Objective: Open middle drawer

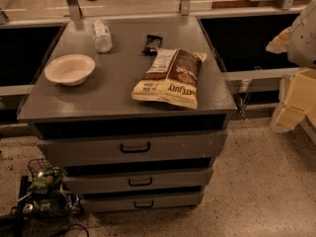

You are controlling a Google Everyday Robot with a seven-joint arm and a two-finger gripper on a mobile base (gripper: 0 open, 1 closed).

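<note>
**Gripper at the right edge, middle drawer well to its left**

The pale cream gripper (294,101) hangs at the right border of the view, beside the grey counter (113,90) and touching nothing – whether it is apart or together, I cannot tell.

The middle drawer (173,177), a wide shallow grey front with a small black rectangular pull handle (140,181), lies lower and well to the left of the gripper. It sits between the taller grey top drawer (74,151) and the narrower lowest grey drawer (113,203), with a dark gap above its front.

On the counter, left of the gripper and about level with it, lies a cream-and-brown snack bag (170,77). Farther left are a small black packet (152,43), a clear plastic bottle (102,35) and a white round bowl (70,69).
</note>
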